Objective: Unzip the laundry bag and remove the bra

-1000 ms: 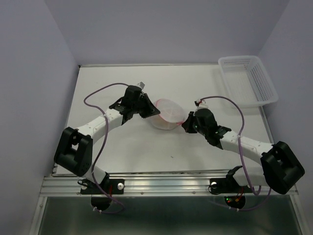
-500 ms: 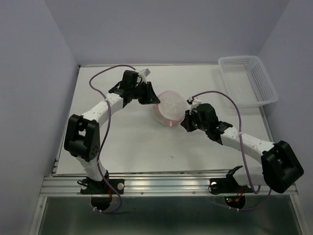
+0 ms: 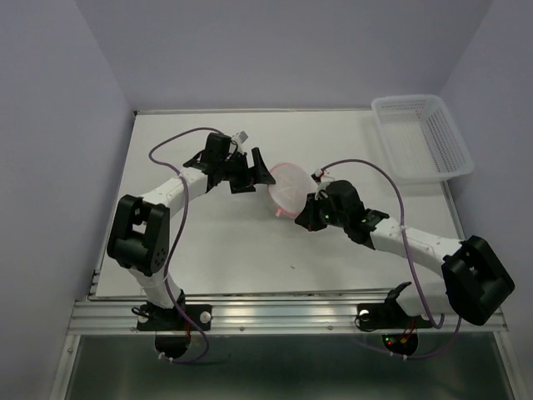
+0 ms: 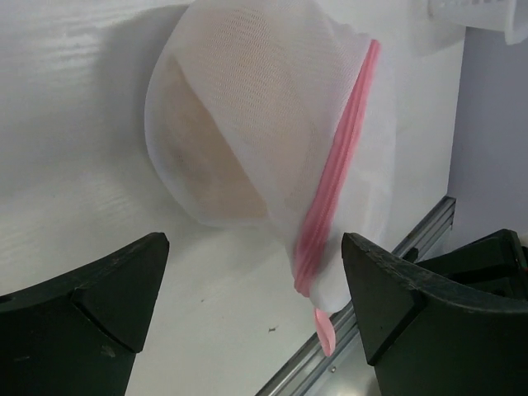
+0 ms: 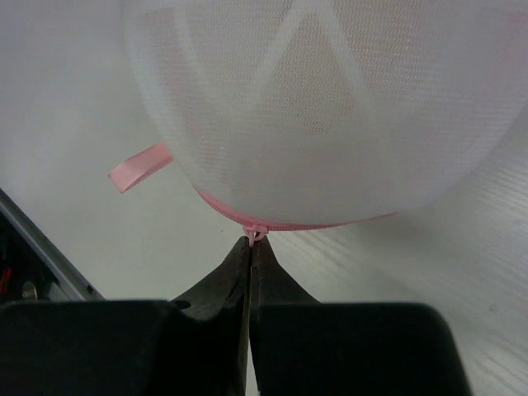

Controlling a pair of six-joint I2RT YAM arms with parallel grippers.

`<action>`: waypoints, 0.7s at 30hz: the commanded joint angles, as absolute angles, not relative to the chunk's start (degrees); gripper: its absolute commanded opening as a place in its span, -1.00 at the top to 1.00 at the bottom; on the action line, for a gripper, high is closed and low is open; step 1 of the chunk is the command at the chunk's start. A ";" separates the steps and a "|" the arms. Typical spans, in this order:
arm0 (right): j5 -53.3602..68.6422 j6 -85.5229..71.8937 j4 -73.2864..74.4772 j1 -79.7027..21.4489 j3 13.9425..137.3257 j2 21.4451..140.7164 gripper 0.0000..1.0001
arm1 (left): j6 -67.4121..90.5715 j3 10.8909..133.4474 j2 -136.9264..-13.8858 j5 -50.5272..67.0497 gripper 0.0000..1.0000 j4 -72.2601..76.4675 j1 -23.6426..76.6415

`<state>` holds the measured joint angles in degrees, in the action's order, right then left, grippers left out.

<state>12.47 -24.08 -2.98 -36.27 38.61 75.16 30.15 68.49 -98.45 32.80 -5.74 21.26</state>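
The laundry bag (image 3: 289, 188), white mesh with a pink zipper rim (image 4: 340, 177), hangs tilted on edge over the middle of the table. Through the mesh the tan bra (image 4: 206, 161) shows inside it. My left gripper (image 3: 259, 173) stands wide open just left of the bag, touching nothing; in the left wrist view my left gripper (image 4: 254, 243) has its fingers apart on either side of the bag's lower edge. My right gripper (image 5: 250, 242) is shut on the small pink zipper pull (image 5: 255, 231) at the bag's near rim; from above, the right gripper (image 3: 306, 213) sits at the bag's lower right.
A white lattice basket (image 3: 421, 137) stands at the table's back right corner. A pink ribbon loop (image 5: 139, 166) dangles from the bag's rim. The metal rail (image 3: 275, 312) runs along the near edge by both arm bases.
My left gripper has opened and let go of the bag, drawing back a little to the left. The right gripper stayed shut and shifted left, and the bag tipped up on edge.
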 commanded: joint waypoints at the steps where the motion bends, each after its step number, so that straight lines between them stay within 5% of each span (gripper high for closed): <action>1: 12.13 -28.65 -7.99 -39.28 41.04 75.50 0.99 | 34.27 63.82 -90.27 33.40 -0.97 -2.03 22.14; 16: 10.99 -30.67 -11.51 -41.75 43.59 78.84 0.99 | 51.68 47.02 -84.80 29.53 -0.98 16.26 30.76; 21: 11.69 -30.50 -11.34 -42.28 43.24 78.40 0.99 | 53.35 49.57 -88.51 30.15 -0.41 18.72 31.82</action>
<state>11.81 -30.28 -8.16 -41.34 41.10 79.07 51.55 46.70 -87.26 29.91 13.45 31.20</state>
